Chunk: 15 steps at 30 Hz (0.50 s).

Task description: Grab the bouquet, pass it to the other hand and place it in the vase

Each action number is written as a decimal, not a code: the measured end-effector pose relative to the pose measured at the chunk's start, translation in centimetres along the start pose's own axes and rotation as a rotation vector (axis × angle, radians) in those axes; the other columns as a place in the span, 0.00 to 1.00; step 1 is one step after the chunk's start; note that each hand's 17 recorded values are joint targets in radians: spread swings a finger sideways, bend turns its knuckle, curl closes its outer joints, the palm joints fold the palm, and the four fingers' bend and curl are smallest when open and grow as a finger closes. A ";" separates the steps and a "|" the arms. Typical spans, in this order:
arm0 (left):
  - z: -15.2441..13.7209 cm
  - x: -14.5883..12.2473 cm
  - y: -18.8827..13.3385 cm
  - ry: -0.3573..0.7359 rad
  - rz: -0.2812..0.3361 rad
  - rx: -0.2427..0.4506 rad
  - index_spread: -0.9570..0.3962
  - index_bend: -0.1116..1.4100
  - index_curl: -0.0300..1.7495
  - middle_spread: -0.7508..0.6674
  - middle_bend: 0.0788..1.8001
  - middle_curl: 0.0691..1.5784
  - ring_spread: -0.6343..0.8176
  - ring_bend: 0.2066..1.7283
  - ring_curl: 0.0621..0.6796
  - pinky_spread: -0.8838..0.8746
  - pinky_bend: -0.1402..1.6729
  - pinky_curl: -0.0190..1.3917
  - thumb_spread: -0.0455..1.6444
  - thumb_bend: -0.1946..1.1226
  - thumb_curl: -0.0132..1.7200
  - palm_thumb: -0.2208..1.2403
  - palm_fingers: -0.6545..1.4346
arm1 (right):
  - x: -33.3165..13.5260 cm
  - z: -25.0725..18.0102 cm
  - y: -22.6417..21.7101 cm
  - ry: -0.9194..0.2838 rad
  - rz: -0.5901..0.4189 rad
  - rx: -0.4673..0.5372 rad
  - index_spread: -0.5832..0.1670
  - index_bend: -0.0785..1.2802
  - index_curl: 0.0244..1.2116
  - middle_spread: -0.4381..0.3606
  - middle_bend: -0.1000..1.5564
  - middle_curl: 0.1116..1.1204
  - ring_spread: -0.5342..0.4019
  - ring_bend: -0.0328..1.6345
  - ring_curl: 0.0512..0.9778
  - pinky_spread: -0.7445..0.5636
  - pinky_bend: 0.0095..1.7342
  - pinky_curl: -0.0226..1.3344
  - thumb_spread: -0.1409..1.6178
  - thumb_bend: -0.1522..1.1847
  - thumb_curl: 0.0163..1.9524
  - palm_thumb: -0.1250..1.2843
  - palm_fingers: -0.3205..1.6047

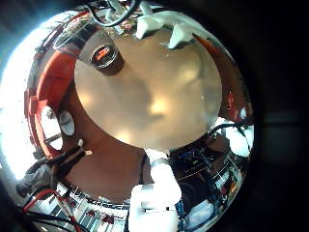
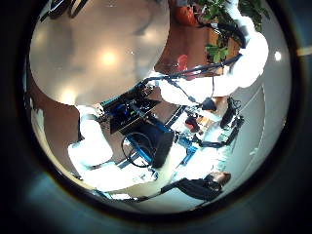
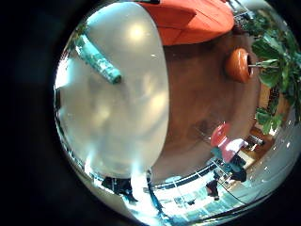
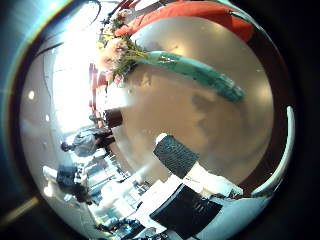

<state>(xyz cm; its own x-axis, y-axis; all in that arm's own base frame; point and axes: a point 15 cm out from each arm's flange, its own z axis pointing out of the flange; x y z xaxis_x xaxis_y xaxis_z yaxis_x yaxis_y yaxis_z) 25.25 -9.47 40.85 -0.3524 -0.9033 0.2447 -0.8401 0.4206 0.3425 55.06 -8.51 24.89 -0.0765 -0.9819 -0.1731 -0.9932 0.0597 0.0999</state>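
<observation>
The bouquet lies flat on the round table. In the right thumb side palm view its flowers point toward the table's edge and its wrapped stem lies across the tabletop. My right hand hovers above the table, away from the bouquet, open and holding nothing. A dark vase stands near the table's edge; it also shows in the right thumb side palm view. My left hand is open over the table, away from the vase.
The left thumb side palm view shows a white robot arm and part of the tabletop. A low seat and a potted plant stand on the floor beyond the table.
</observation>
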 end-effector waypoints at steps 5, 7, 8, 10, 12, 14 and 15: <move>-0.2 -0.3 0.3 0.002 -0.004 0.012 0.70 0.20 0.24 0.75 0.07 0.18 0.79 0.17 0.21 0.79 0.18 0.20 0.71 0.13 0.18 0.36 0.42 | -0.5 1.7 -1.9 0.010 -0.003 0.027 0.46 0.19 0.25 0.52 0.22 0.24 0.62 0.39 0.24 0.82 0.22 0.21 0.71 0.10 0.17 0.35 0.37; -0.1 -0.2 0.3 0.004 -0.011 0.010 0.70 0.20 0.24 0.75 0.07 0.18 0.79 0.17 0.21 0.79 0.18 0.20 0.72 0.13 0.18 0.36 0.42 | -0.1 2.2 -2.7 0.014 0.002 0.044 0.46 0.19 0.25 0.56 0.23 0.25 0.61 0.40 0.24 0.81 0.22 0.20 0.71 0.10 0.17 0.35 0.39; 0.0 -0.1 0.2 0.003 -0.012 0.009 0.70 0.20 0.24 0.75 0.07 0.18 0.79 0.17 0.21 0.79 0.18 0.20 0.72 0.13 0.18 0.36 0.42 | 0.1 2.4 -3.2 0.017 0.003 0.057 0.45 0.19 0.25 0.57 0.24 0.25 0.60 0.40 0.24 0.81 0.22 0.20 0.71 0.10 0.17 0.35 0.41; -0.1 -0.3 0.1 0.002 -0.011 0.011 0.70 0.20 0.24 0.75 0.07 0.18 0.79 0.17 0.21 0.79 0.18 0.20 0.72 0.13 0.18 0.36 0.42 | 0.2 3.0 -3.8 0.020 0.009 0.067 0.46 0.19 0.25 0.58 0.25 0.25 0.59 0.42 0.25 0.80 0.22 0.20 0.71 0.10 0.17 0.36 0.43; -0.2 -0.4 0.4 0.008 -0.016 0.015 0.70 0.20 0.24 0.75 0.07 0.18 0.79 0.17 0.21 0.79 0.18 0.20 0.72 0.13 0.18 0.36 0.42 | 0.4 3.4 -4.0 0.020 0.013 0.067 0.46 0.20 0.26 0.59 0.26 0.26 0.58 0.43 0.25 0.80 0.22 0.19 0.71 0.10 0.18 0.36 0.44; -0.2 -0.3 0.4 0.009 -0.021 0.016 0.70 0.20 0.24 0.75 0.07 0.18 0.79 0.17 0.21 0.79 0.18 0.20 0.72 0.13 0.18 0.36 0.42 | 0.5 3.7 -4.1 0.022 0.014 0.066 0.45 0.21 0.26 0.59 0.26 0.26 0.57 0.43 0.25 0.80 0.22 0.19 0.71 0.10 0.18 0.36 0.44; -0.2 -0.2 0.5 0.009 -0.022 0.015 0.70 0.20 0.24 0.75 0.07 0.18 0.79 0.17 0.21 0.79 0.18 0.20 0.72 0.13 0.18 0.36 0.42 | 0.6 4.0 -4.2 0.024 0.014 0.065 0.45 0.21 0.27 0.60 0.26 0.26 0.57 0.43 0.25 0.80 0.22 0.19 0.71 0.10 0.18 0.36 0.45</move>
<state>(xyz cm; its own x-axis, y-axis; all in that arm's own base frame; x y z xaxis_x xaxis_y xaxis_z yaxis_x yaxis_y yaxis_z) 25.03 -9.09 41.15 -0.3306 -0.9113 0.2456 -0.8537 0.3996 0.3339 58.86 -8.62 20.49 -0.0886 -0.9849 -0.1487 -0.9957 0.0838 0.0382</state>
